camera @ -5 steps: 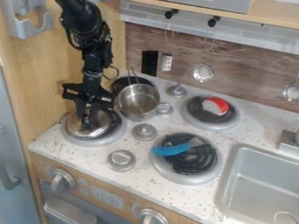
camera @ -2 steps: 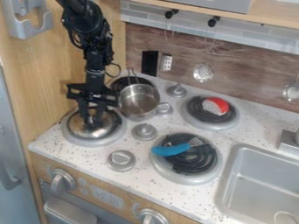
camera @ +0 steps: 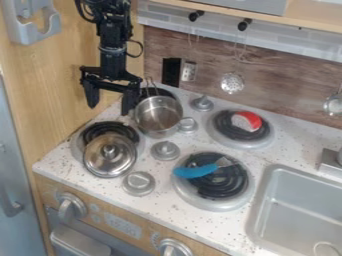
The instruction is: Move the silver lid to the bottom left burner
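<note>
first spotter: take the clock face as laid flat over the camera view. where's your claw?

second spotter: your claw (camera: 109, 110) hangs at twelve o'clock from the bottom left burner (camera: 103, 126), with its two fingers wide apart and nothing between them. you've got the silver lid (camera: 107, 162) below it, well apart from the fingertips.

first spotter: so is your lid on that burner?

second spotter: only partly, as you can see. it overlaps the six o'clock side, and its lower edge reaches out past the burner's rim over the counter (camera: 180, 220). the black coils are bare on the twelve o'clock side. your lid's knob faces up.

first spotter: what else sits around you?

second spotter: at two o'clock from that burner you have the metal pot (camera: 158, 116). near your lid, at five o'clock, there's a round stove knob (camera: 139, 183). between three and four o'clock from the lid, the blue-handled utensil (camera: 195, 171) lies on the bottom right burner (camera: 214, 204). at one o'clock from there, you'll see a red and white piece (camera: 247, 121) on another burner.
</note>
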`<state>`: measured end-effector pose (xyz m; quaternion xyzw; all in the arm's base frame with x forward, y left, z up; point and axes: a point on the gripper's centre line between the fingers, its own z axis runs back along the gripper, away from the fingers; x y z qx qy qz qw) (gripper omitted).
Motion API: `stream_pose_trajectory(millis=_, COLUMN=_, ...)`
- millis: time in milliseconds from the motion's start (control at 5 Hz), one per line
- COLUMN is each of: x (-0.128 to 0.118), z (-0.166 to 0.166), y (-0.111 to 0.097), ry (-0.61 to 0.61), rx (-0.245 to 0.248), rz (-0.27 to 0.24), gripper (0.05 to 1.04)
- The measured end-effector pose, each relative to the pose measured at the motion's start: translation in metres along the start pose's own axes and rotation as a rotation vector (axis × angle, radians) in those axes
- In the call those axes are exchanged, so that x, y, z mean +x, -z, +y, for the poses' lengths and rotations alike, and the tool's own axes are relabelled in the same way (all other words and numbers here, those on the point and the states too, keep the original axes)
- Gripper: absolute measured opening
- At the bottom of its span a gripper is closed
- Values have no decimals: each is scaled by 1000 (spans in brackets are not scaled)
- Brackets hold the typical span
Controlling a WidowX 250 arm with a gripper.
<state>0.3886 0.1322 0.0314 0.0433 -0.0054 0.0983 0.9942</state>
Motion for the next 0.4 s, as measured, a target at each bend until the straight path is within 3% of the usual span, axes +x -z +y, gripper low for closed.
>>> stream_pose_trajectory(millis=200, x=1, z=-17, y=-1, ry=135, rx=-19, rz=3, gripper=1004)
stream_pose_trajectory(millis=400, x=1, z=-27, y=-2, ry=192, rx=-24, rz=0, gripper=998)
